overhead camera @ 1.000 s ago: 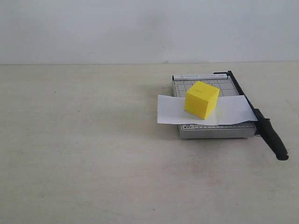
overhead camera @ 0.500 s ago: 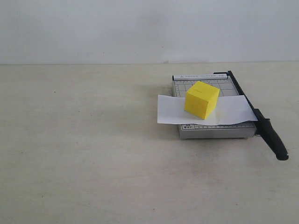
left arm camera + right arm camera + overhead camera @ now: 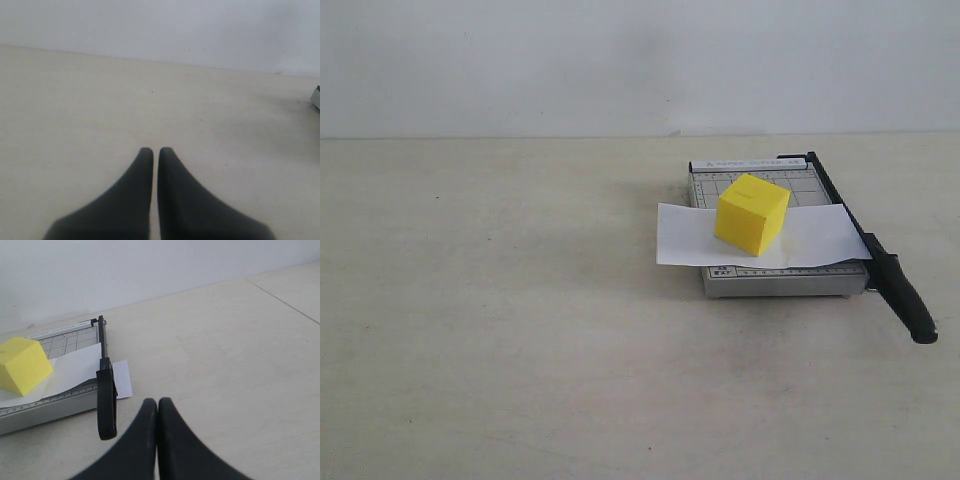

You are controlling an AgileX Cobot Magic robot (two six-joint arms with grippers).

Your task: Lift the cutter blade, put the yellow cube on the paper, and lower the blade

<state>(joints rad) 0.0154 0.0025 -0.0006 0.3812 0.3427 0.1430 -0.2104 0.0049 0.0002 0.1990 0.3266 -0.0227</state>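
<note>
cutter blade (image 3: 106, 390) well away from right pincer (image 3: 158, 401); seemingly apart

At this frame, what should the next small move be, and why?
Probably none beyond ending the episode. The yellow cube sits on the paper, and the cutter blade lies flat along the edge of the grey base, across the paper. The left gripper and right gripper are both shut and apart from the base.

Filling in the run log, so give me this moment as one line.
cutter blade: down across paper | yellow cube: on paper | left tool: shut, empty | right tool: shut, empty
</note>
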